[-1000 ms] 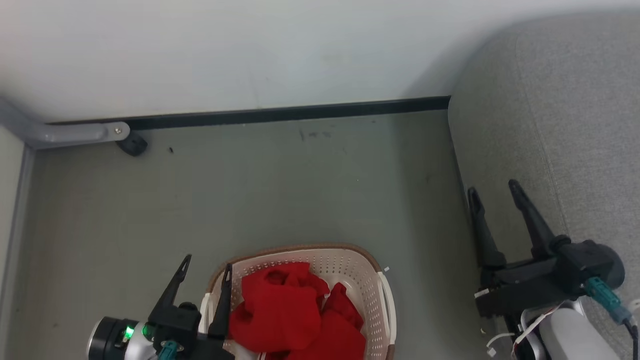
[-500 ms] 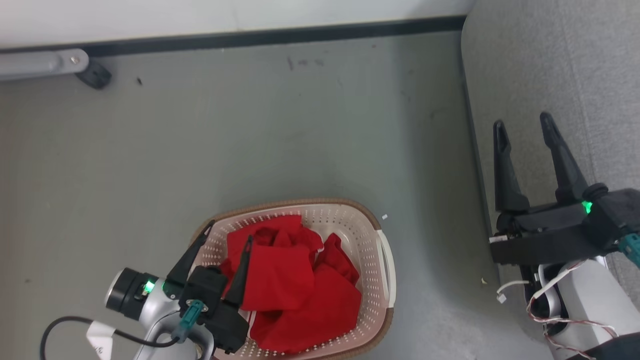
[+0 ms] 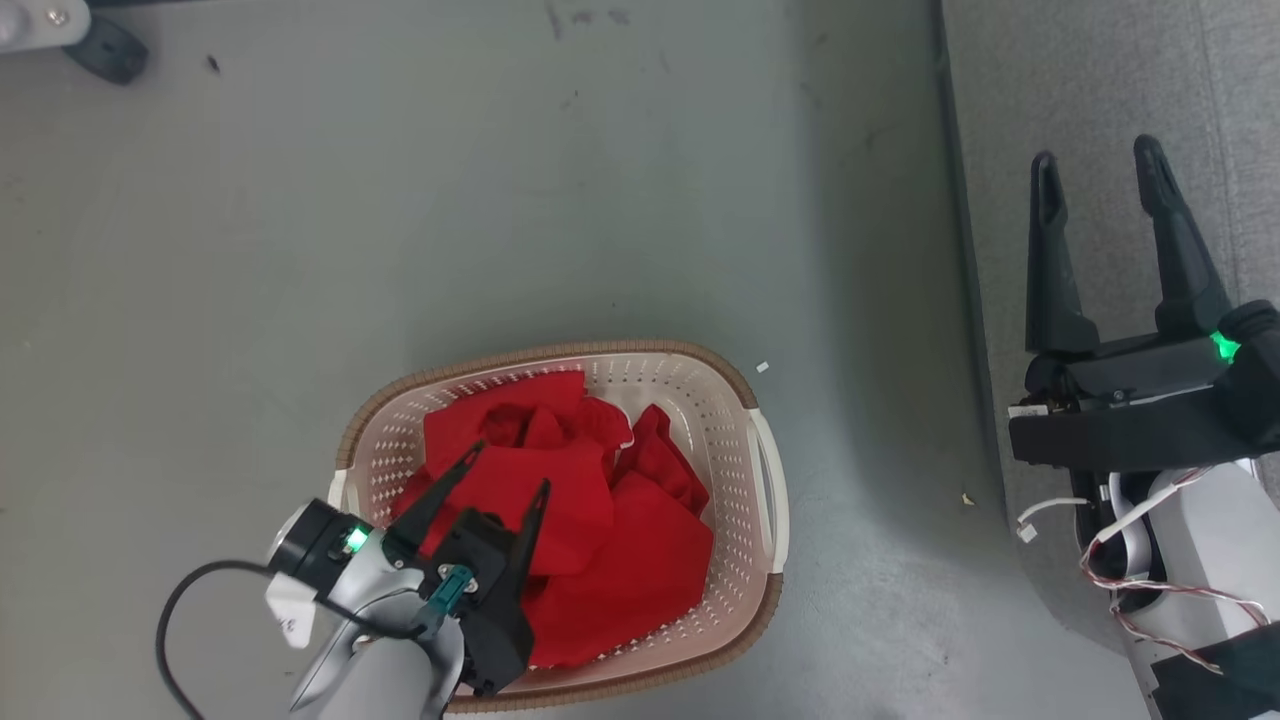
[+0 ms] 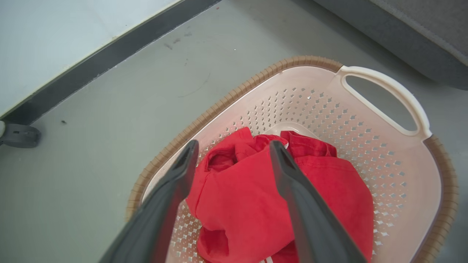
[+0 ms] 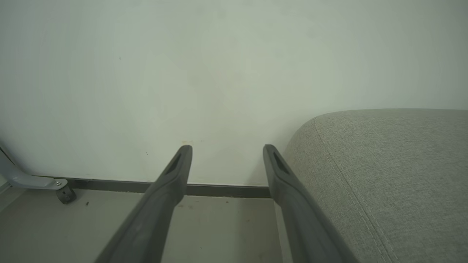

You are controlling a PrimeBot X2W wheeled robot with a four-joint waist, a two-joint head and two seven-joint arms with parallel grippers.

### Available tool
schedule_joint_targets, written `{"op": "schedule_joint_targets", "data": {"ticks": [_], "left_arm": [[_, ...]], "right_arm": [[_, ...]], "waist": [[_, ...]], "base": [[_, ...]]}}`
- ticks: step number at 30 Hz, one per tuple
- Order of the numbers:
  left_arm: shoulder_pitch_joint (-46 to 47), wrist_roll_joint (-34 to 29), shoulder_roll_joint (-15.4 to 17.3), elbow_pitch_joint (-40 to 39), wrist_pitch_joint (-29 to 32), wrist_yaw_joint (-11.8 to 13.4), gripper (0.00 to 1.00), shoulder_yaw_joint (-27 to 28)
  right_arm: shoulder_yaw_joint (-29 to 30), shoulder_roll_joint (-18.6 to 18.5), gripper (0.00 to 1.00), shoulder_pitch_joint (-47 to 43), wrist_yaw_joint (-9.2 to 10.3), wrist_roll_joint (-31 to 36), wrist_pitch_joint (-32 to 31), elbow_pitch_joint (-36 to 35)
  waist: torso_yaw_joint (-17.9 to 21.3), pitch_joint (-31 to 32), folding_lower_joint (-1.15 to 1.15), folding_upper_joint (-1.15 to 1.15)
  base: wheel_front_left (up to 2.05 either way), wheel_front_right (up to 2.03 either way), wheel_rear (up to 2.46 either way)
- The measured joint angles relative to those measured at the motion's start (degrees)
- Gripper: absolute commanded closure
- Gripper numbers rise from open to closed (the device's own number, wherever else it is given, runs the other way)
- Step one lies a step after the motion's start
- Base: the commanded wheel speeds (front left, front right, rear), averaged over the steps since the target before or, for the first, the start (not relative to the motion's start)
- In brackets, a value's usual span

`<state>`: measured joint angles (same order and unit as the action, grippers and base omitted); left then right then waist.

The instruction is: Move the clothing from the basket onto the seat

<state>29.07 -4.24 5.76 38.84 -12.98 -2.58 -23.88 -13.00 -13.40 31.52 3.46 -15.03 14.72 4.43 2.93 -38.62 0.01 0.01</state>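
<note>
A heap of bright red clothing [image 3: 570, 530] [image 4: 252, 204] lies in the cream perforated basket [image 3: 735, 470] [image 4: 402, 164] with its brown rim, standing on the floor. My left gripper [image 3: 508, 468] [image 4: 234, 149] hangs open just above the heap's left side, its fingers straddling a fold of red fabric without holding it. The grey seat [image 3: 1100, 100] [image 5: 395, 175] fills the right side. My right gripper [image 3: 1095, 165] [image 5: 226, 149] stands open and empty over the seat's left edge, fingers pointing at the wall.
The grey floor [image 3: 500, 200] stretches beyond the basket to a dark skirting [image 5: 219, 189] and a pale wall [image 5: 219, 73]. A grey metal leg with a black caster [image 3: 105, 55] [image 5: 65, 194] sits at the far left. Loose wires [image 3: 1130, 560] hang by my right forearm.
The head camera has tilted down, so the basket and floor show higher in the picture. My left gripper has come in over the red heap. Both grippers stay open.
</note>
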Motion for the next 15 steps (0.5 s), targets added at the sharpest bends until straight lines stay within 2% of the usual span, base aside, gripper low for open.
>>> {"op": "schedule_joint_targets", "data": {"ticks": [15], "left_arm": [[5.76,-0.90,-0.54,8.86,1.42,-1.47,0.00,-1.22]], "right_arm": [[0.07,0.32,0.00,0.97,-0.37,0.90,0.00,-0.15]], "waist": [[1.22,-3.60,-0.01,-0.01]], "base": [[0.00,0.00,0.00]]}}
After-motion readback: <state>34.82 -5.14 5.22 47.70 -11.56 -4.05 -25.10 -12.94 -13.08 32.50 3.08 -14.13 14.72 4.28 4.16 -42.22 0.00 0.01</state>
